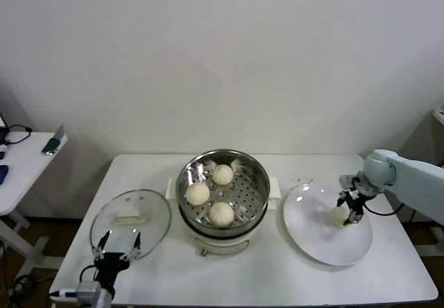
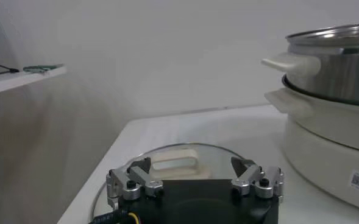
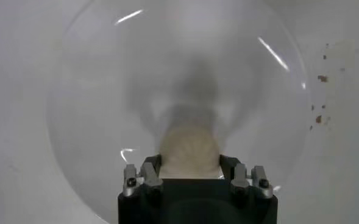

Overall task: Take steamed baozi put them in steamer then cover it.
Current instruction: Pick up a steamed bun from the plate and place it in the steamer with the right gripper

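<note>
Three baozi [image 1: 210,193] in steamer [image 1: 258,183], right end effector [image 1: 349,209] clamped on plate's [image 1: 326,242] fourth baozi [image 1: 339,216]

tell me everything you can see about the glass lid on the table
The cover is a round clear glass lid with a thin metal rim and a cream-white bar handle at its centre. It lies flat on the white table, handle up, to the left of the steamer and apart from it. The left tool sits at its near edge, fingers spread, not gripping it.
</note>
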`<action>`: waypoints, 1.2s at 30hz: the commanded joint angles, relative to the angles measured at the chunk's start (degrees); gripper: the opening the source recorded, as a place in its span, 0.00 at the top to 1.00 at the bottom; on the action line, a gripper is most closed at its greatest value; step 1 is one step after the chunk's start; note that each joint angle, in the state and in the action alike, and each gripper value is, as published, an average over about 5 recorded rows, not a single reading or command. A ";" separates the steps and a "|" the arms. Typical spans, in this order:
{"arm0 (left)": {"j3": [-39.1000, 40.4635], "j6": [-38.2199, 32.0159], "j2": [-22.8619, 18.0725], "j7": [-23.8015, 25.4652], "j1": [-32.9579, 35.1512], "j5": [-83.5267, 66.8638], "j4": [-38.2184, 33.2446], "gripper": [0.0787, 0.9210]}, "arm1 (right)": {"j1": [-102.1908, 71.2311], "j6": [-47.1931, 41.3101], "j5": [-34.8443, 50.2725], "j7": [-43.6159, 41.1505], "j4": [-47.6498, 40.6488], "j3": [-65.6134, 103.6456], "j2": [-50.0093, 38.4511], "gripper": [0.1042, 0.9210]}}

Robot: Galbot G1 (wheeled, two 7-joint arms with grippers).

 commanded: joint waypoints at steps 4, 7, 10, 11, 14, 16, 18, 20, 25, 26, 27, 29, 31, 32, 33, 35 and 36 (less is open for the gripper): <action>0.31 0.61 0.10 0.14 -0.39 0.14 -0.28 0.12 | 31.90 -0.33 18.60 -1.72 7.82 -21.69 3.23 0.34; 0.30 0.84 0.25 0.19 -0.54 0.11 -0.43 0.12 | 41.15 -1.52 23.63 -2.12 11.34 -25.71 6.23 0.34; 0.42 0.91 0.30 0.21 -0.58 0.13 -0.61 0.12 | 47.29 -3.84 28.52 -1.32 15.35 -26.73 9.59 0.34; 0.48 0.94 0.28 0.22 -0.58 0.14 -0.73 0.12 | 48.41 -4.81 30.36 -0.69 16.79 -26.34 10.74 0.34; 0.72 1.06 0.23 0.26 -0.61 0.15 -1.03 0.12 | 49.64 -7.95 35.76 2.05 20.94 -23.82 14.15 0.34; 0.88 1.16 0.22 0.29 -0.69 0.20 -1.09 0.12 | 48.95 -9.88 38.34 4.19 23.23 -21.30 16.25 0.34; 0.96 1.24 0.22 0.31 -0.79 0.26 -1.08 0.12 | 47.33 -11.61 40.01 6.03 24.94 -18.85 18.19 0.34; 0.94 1.28 0.23 0.32 -0.84 0.27 -1.08 0.12 | 45.25 -12.84 40.72 7.30 26.00 -17.26 20.12 0.34; 0.64 1.22 0.34 0.31 -0.72 0.10 -1.13 0.12 | 39.06 -14.08 39.04 9.54 25.49 -16.66 24.09 0.34; 0.55 1.20 0.38 0.31 -0.67 0.03 -1.16 0.12 | 37.61 -14.25 38.35 9.95 25.13 -16.75 24.70 0.34; 0.44 1.17 0.43 0.30 -0.62 -0.04 -1.18 0.12 | 36.26 -14.42 37.64 10.34 24.77 -16.89 25.19 0.34; 0.24 1.12 0.53 0.29 -0.55 -0.19 -1.16 0.12 | 33.78 -14.70 36.18 10.99 24.11 -17.17 25.79 0.34; 0.08 1.06 0.61 0.27 -0.53 -0.29 -1.08 0.12 | 31.80 -15.04 34.68 11.59 23.47 -17.41 26.12 0.34; 0.04 1.04 0.63 0.26 -0.54 -0.32 -1.04 0.12 | 30.81 -15.18 33.95 11.85 23.11 -17.46 26.24 0.34; 0.02 1.03 0.63 0.26 -0.55 -0.33 -1.02 0.12 | 29.90 -15.36 33.15 12.08 22.73 -17.44 26.33 0.34; 0.02 1.03 0.62 0.27 -0.56 -0.35 -1.01 0.12 | 28.24 -15.62 31.56 12.45 21.97 -17.44 26.51 0.34; 0.02 1.03 0.60 0.27 -0.57 -0.35 -1.01 0.12 | 27.43 -15.70 30.59 12.63 21.46 -17.49 26.60 0.34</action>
